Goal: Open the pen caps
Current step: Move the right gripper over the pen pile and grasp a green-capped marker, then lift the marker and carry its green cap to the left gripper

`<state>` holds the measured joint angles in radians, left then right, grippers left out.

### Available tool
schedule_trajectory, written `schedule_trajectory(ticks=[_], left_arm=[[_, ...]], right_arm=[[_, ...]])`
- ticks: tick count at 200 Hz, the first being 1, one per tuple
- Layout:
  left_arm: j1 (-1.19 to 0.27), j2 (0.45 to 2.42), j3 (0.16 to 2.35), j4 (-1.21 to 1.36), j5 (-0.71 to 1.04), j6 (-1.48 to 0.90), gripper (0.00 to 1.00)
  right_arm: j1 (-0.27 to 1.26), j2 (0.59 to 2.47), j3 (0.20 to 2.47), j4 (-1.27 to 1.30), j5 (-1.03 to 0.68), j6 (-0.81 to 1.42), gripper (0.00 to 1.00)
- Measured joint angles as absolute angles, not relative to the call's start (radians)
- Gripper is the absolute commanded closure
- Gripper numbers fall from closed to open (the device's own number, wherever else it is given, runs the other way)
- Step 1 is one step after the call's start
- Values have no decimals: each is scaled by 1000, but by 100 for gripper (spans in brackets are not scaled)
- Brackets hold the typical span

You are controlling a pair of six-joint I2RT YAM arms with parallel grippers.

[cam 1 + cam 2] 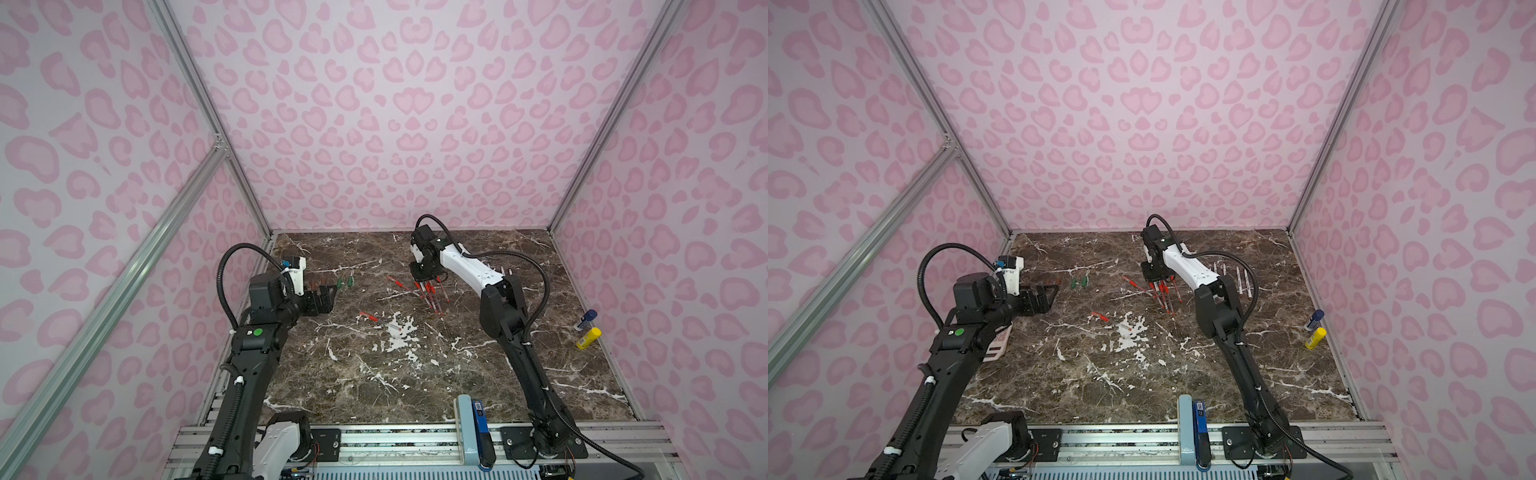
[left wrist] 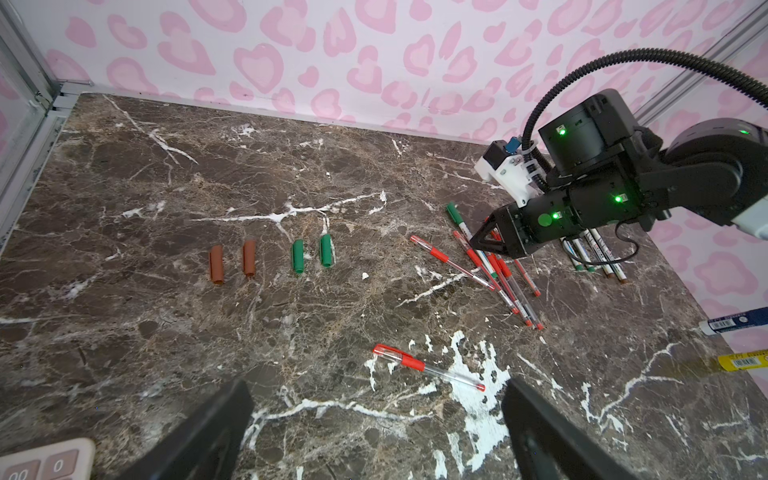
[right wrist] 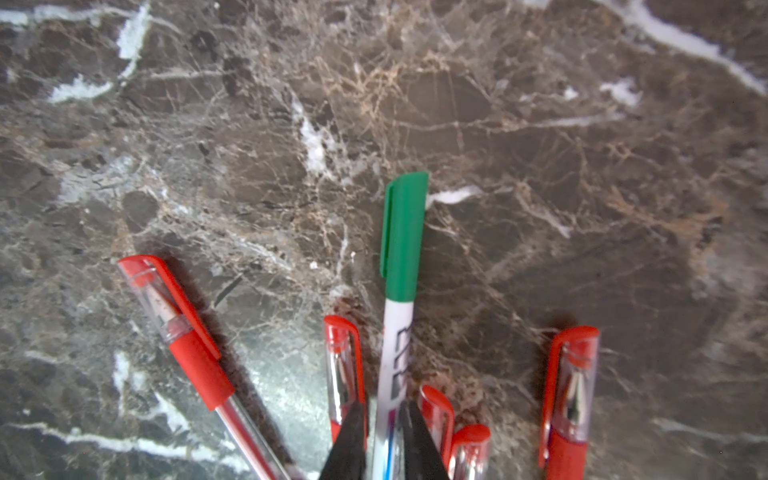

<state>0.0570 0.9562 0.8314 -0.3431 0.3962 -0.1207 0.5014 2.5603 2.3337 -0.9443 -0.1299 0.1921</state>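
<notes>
Right pincer (image 3: 383, 409) clamped on the green-capped pen (image 3: 397, 332); left pincer (image 1: 326, 296) wide apart, empty
Pen lies on table (image 3: 540, 124) among red pens (image 3: 195, 361); likely light, stiff, slick; best hold barrel, pull green cap (image 3: 403, 237)

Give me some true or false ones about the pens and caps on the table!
1. Four loose caps lie in a row: two brown caps and two green caps. True.
2. The left fingers hold a red pen. False: they stand wide open and empty.
3. The right fingers pinch a white pen. True.
4. That white pen has lost its cap. False: the pen's green cap is on it.
5. The yellow tube lies among the red pens. False: it lies apart from them, near the right edge of the table, beside the blue-capped tube.
</notes>
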Motion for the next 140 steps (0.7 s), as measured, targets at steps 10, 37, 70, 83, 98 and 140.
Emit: schedule_trajectory(ticks=[10, 37, 70, 83, 98, 140], left_arm=[[57, 958, 831, -343, 396, -121, 2], [57, 958, 831, -343, 397, -121, 2], [57, 958, 831, -343, 396, -121, 2], [57, 957, 831, -343, 397, -121, 2], [57, 957, 831, -343, 396, -121, 2], [58, 957, 831, -343, 403, -121, 2]], right_arm=[[501, 2562, 2329, -947, -130, 193, 83], [501, 2557, 2299, -929, -130, 199, 83], [505, 2542, 2257, -884, -124, 202, 85], [507, 2539, 2248, -867, -123, 203, 88], [509, 2538, 2249, -859, -123, 208, 90], [508, 2510, 2265, -900, -123, 211, 92]])
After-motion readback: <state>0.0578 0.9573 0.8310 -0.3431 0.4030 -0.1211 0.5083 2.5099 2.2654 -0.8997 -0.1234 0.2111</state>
